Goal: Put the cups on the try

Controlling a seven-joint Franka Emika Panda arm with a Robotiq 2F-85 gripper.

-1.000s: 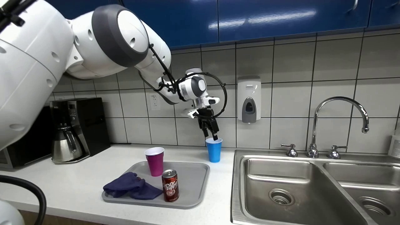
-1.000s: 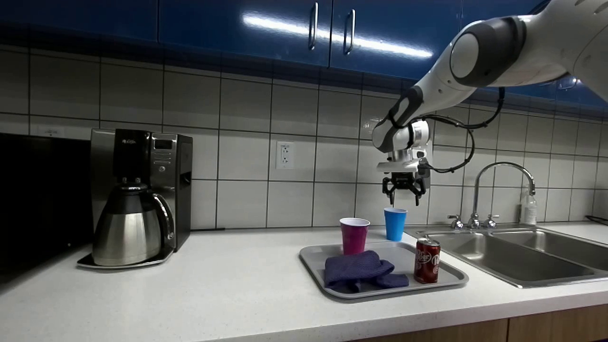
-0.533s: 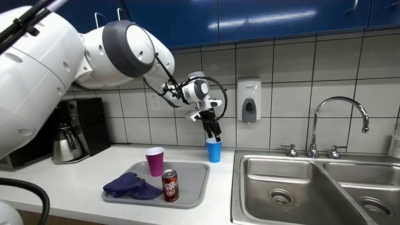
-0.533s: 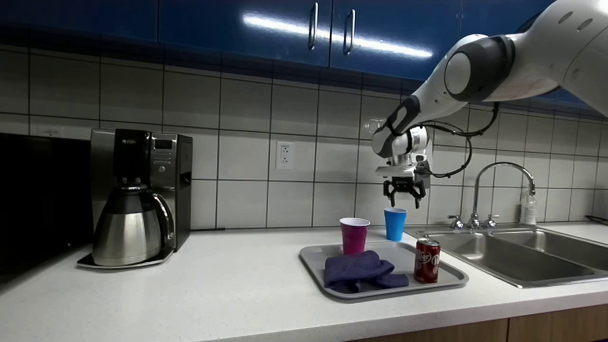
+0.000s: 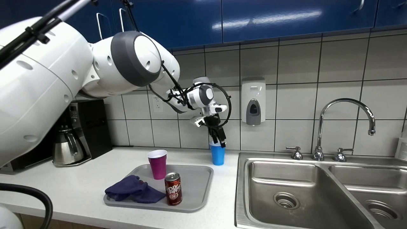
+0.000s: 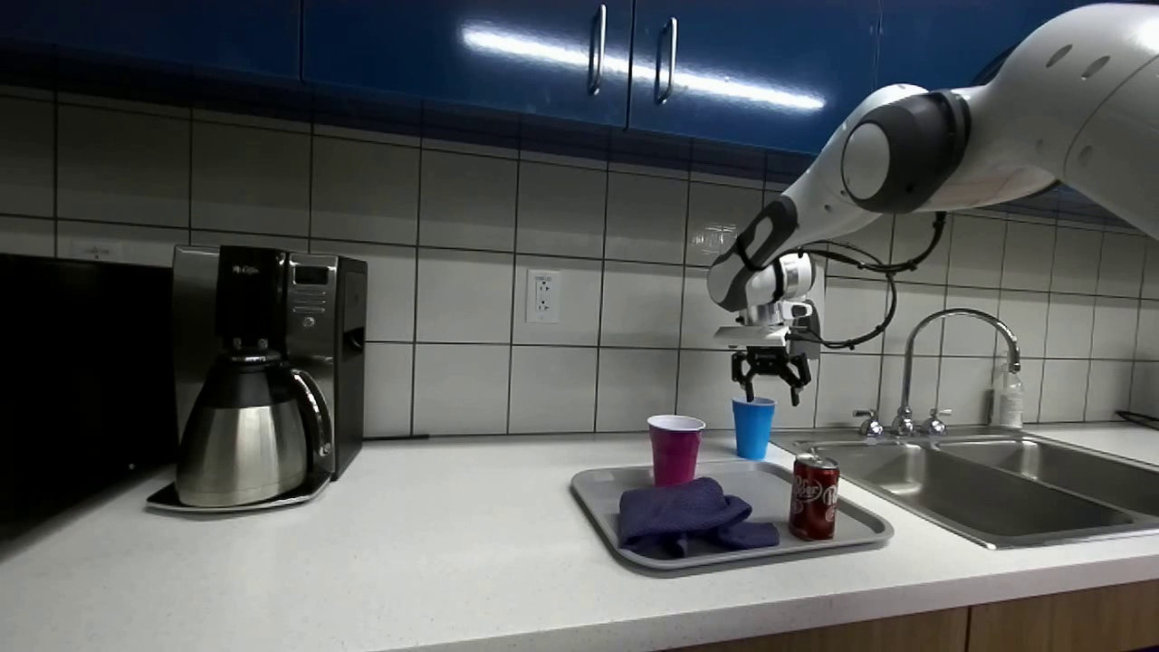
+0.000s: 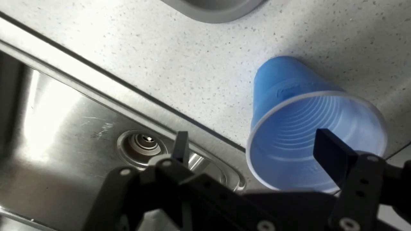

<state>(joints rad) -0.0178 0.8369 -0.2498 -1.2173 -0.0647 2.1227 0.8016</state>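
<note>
The blue cup (image 5: 218, 156) stands upright on the counter between the tray and the sink. On the tray (image 6: 761, 484) the purple cup (image 6: 675, 453) is upright, near the back rim. My gripper (image 6: 772, 396) points down just above the blue cup, its jaws wide apart and holding nothing. In the wrist view, one of its fingers (image 7: 334, 154) overlaps the mouth of the blue cup (image 7: 279, 81); the other is clear of it, on the sink side. Whether that first fingertip dips below the rim, I cannot tell.
A red soda can (image 5: 173, 189) and a dark blue cloth (image 5: 135, 190) lie within the tray's rim. The steel sink (image 5: 286, 178) with its faucet (image 5: 346, 101) borders the blue cup's spot. A soap dispenser (image 5: 253, 101) hangs on the tiled wall; a coffee maker (image 6: 272, 380) stands farther along.
The arm has come down, bringing my gripper lower and slightly sideways toward the sink over the blue cup. Its jaws stay wide. Cups, tray, can and cloth have not moved.
</note>
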